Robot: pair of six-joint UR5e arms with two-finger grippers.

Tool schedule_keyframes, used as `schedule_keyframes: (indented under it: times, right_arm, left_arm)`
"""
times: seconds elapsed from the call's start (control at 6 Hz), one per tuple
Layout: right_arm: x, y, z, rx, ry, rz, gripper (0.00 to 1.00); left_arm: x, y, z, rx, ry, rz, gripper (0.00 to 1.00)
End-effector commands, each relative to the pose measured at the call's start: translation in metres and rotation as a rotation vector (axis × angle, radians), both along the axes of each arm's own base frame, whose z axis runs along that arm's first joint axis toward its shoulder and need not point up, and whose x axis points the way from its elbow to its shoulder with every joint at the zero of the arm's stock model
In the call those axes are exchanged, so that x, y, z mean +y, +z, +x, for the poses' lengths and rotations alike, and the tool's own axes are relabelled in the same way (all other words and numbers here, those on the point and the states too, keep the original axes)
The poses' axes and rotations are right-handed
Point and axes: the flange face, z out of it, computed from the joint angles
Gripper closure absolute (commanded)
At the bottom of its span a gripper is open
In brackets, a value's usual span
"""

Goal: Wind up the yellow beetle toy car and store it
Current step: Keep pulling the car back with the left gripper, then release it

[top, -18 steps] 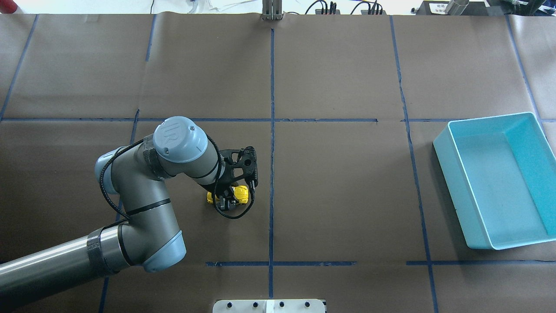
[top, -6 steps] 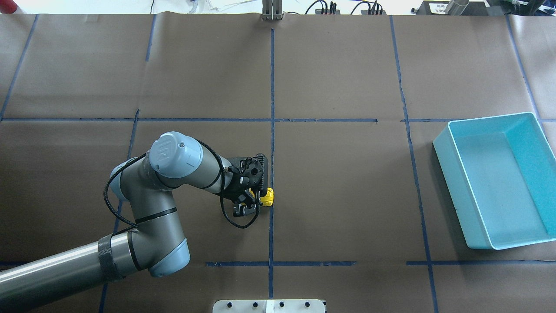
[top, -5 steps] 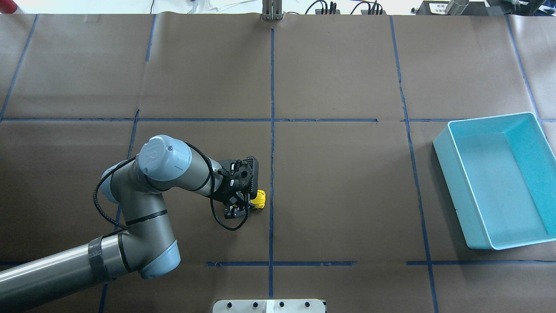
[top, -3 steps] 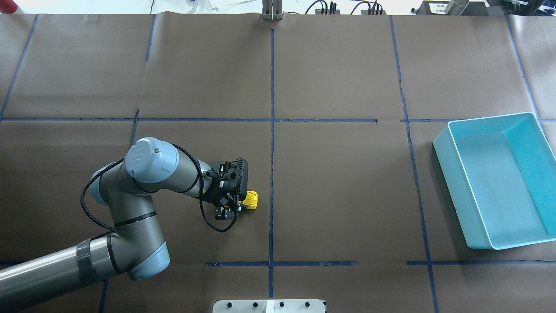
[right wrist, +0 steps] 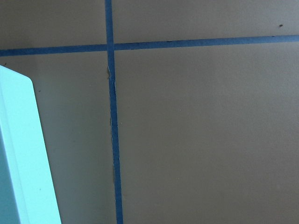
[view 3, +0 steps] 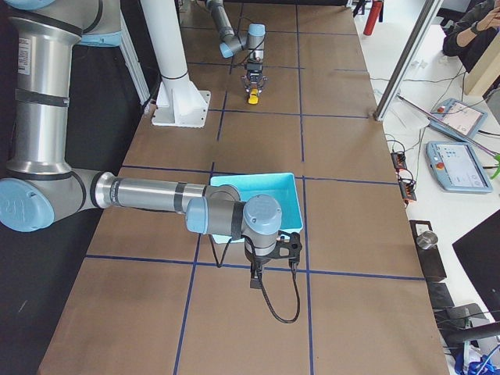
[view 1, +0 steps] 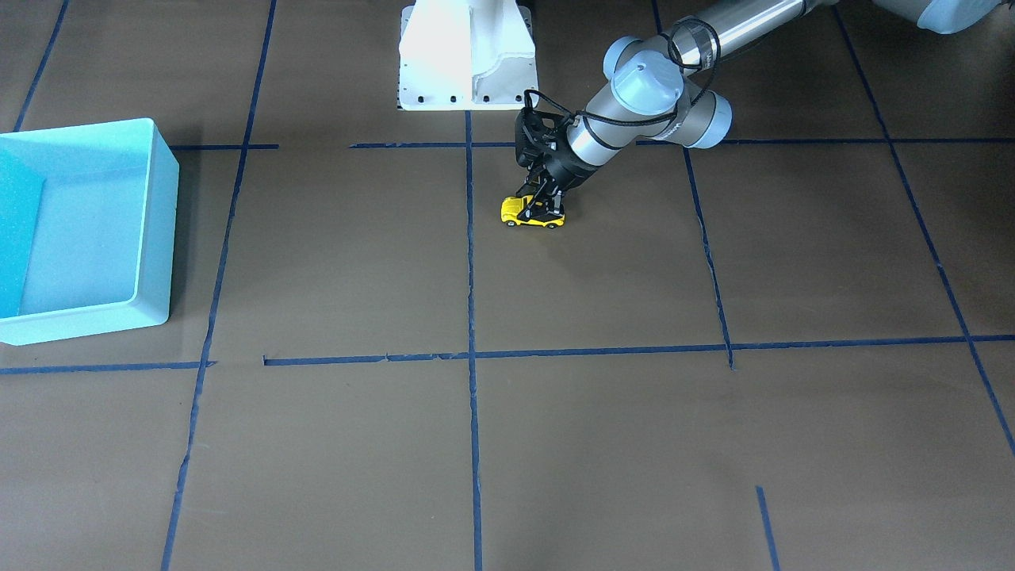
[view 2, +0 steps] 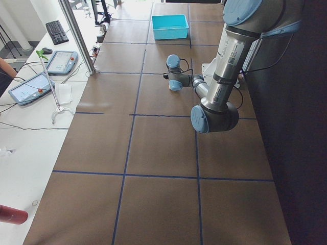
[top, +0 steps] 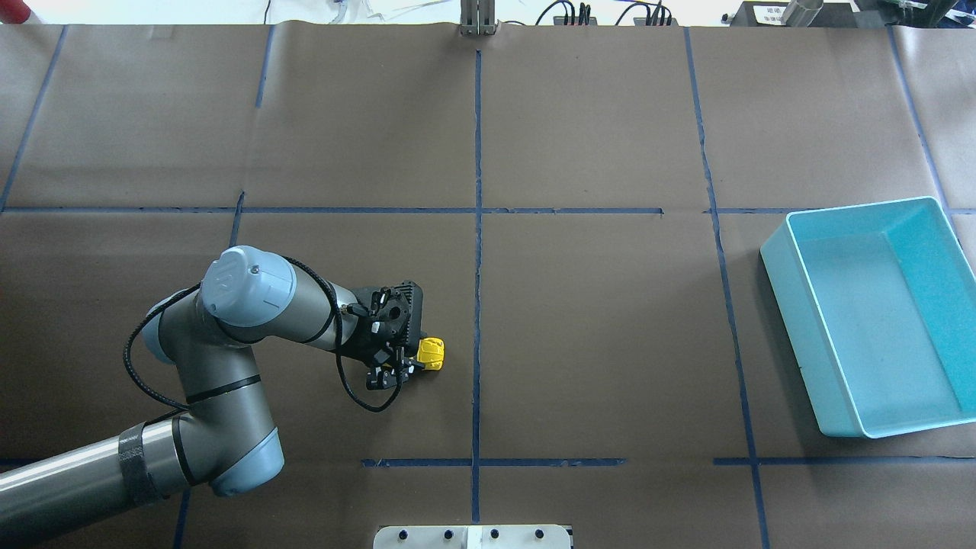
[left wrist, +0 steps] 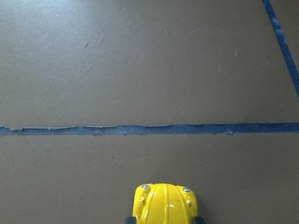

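Note:
The yellow beetle toy car [top: 431, 353] stands on its wheels on the brown table, just left of the centre tape line. It is also seen from across the table [view 1: 530, 216] and as a yellow hood [left wrist: 166, 203] at the bottom of the left wrist view. My left gripper [top: 408, 364] reaches down over the car's rear half and is shut on it [view 1: 545, 210]. My right gripper [view 3: 256, 280] hangs over the table beside the bin. It shows only in the exterior right view, so I cannot tell whether it is open or shut.
A light blue bin [top: 785, 320] with nothing in it sits at the table's right end [view 1: 162, 238], and its edge [right wrist: 18, 154] shows in the right wrist view. Blue tape lines cross the brown paper. The white robot base [view 1: 468, 55] stands at the near edge.
Over three seconds my left gripper first took the car right to the centre tape line. In the last second it drew the car back left along the table, still shut on it.

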Motion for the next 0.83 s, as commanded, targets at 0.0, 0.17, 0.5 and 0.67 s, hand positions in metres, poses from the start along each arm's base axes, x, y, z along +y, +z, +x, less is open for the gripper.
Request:
schedule_keyframes:
  times: [0.0, 0.17, 0.5, 0.67]
  right_arm:
    - [0.0, 0.002, 0.0, 0.0, 0.001, -0.004, 0.0]
    - [0.0, 0.002, 0.0, 0.0, 0.001, -0.004, 0.0]
    - [0.0, 0.002, 0.0, 0.0, 0.001, -0.004, 0.0]
    - [0.0, 0.002, 0.0, 0.0, 0.001, -0.004, 0.0]
  left_arm:
    - [0.001, 0.005, -0.002, 0.011, -0.001, 0.006, 0.96]
    - [0.003, 0.014, -0.006, 0.007, -0.001, 0.004, 0.96]
    - [0.005, 0.017, -0.005, 0.036, 0.002, 0.018, 0.55]
    - [0.007, 0.036, -0.02, 0.029, -0.008, 0.016, 0.01]
